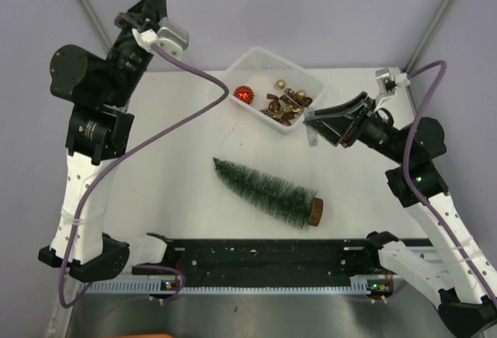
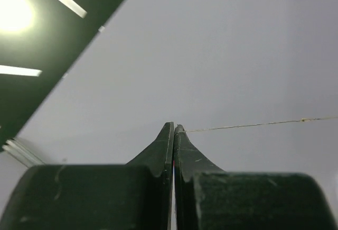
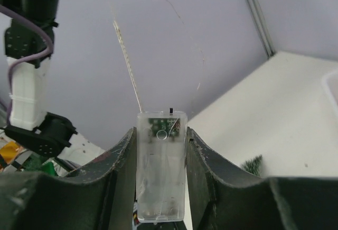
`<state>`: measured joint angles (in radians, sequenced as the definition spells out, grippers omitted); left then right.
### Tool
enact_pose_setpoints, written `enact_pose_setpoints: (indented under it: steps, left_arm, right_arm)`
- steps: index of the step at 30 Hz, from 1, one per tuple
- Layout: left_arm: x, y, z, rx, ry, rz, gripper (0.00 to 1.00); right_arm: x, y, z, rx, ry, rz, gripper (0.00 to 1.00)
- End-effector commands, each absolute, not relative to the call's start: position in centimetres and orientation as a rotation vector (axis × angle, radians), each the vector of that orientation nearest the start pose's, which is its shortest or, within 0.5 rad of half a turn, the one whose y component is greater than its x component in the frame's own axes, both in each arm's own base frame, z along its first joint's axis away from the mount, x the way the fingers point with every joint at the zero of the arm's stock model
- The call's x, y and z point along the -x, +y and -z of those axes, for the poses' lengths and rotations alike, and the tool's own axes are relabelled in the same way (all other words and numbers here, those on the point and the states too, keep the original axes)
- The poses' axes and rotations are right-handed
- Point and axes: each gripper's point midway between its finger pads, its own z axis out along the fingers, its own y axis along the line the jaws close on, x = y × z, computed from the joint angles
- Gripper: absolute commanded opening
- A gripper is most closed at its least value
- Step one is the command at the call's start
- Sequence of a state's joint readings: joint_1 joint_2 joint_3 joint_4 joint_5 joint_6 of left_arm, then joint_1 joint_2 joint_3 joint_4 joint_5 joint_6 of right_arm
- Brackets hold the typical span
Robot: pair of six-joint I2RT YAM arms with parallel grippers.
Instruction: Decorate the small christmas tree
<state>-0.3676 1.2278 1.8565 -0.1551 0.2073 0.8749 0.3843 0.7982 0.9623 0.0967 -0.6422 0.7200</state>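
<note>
Your right gripper (image 3: 160, 135) clamps the clear battery box (image 3: 161, 182); your left gripper (image 2: 174, 127) pinches its thin wire (image 2: 253, 125). The small christmas tree (image 1: 268, 189), lying down-left of the right gripper, looks light and springy, so grip it at the wooden base (image 1: 315, 211).

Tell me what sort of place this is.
Probably a robot lab test cell: a white table closed in by plain grey panels between metal frame poles, left arm and right arm bolted at its near edge, the small christmas tree lying as a prop.

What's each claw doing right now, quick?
Left claw: closed, pinching a thin wire at its tips.
Right claw: closed on a clear battery box.
</note>
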Motion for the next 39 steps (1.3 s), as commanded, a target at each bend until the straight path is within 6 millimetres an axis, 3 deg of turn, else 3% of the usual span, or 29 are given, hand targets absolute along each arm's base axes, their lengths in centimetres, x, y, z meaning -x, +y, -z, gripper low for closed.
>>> enact_pose_setpoints:
  steps: [1, 6, 9, 12, 14, 15, 17, 20, 24, 27, 31, 32, 37, 38, 39]
  left_arm:
    - [-20.5, -5.2, -79.4, -0.422, 0.402, -0.603, 0.00]
    - [-14.4, -4.8, -82.9, -0.408, 0.182, -0.677, 0.00]
    - [-10.8, -4.3, -84.3, -0.380, 0.072, -0.716, 0.00]
    - [-8.9, -3.5, -84.5, -0.375, 0.055, -0.764, 0.00]
    - [-8.8, -3.0, -83.7, -0.393, 0.120, -0.757, 0.00]
    - [-10.0, -3.2, -82.5, -0.448, 0.194, -0.745, 0.00]
    - [-12.1, -4.2, -78.8, -0.578, 0.335, -0.696, 0.00]
    - [-14.1, -6.0, -70.6, -0.780, 0.563, -0.535, 0.00]
    - [-16.3, -8.1, -58.6, -1.007, 0.852, -0.336, 0.00]
    - [-16.8, -8.8, -52.4, -1.107, 0.943, -0.285, 0.00]
    - [-17.1, -9.4, -48.3, -1.140, 1.004, -0.221, 0.00]
    - [-17.2, -9.6, -47.3, -1.137, 1.031, -0.185, 0.00]
    - [-17.5, -10.4, -45.5, -1.132, 1.088, -0.096, 0.00]
    - [-17.6, -10.6, -45.1, -1.134, 1.101, -0.078, 0.00]
    - [-17.5, -10.8, -44.8, -1.145, 1.108, -0.057, 0.00]
  right_arm:
    - [-17.3, 22.1, -49.2, 0.478, 1.229, -1.430, 0.00]
    - [-15.6, 22.1, -53.2, 0.548, 1.118, -1.453, 0.00]
    - [-15.1, 22.0, -54.5, 0.571, 1.096, -1.441, 0.00]
    - [-14.8, 22.2, -53.9, 0.578, 1.116, -1.457, 0.00]
    - [-14.8, 22.4, -52.6, 0.573, 1.157, -1.477, 0.00]
    - [-14.8, 22.6, -51.7, 0.571, 1.182, -1.490, 0.00]
    - [-14.6, 22.9, -49.2, 0.560, 1.249, -1.503, 0.00]
    - [-13.9, 23.4, -44.4, 0.538, 1.389, -1.516, 0.00]
    - [-12.6, 24.2, -35.9, 0.469, 1.615, -1.551, 0.00]
    - [-11.5, 24.4, -29.6, 0.400, 1.773, -1.524, 0.00]
    - [-10.8, 24.8, -22.0, 0.366, 1.955, -1.462, 0.00]
    - [-10.3, 25.0, -19.0, 0.386, 2.032, -1.430, 0.00]
    - [-9.9, 24.8, -13.6, 0.416, 2.182, -1.306, 0.00]
    - [-9.8, 24.7, -12.7, 0.425, 2.208, -1.286, 0.04]
    - [-9.8, 24.5, -11.9, 0.425, 2.236, -1.263, 0.21]
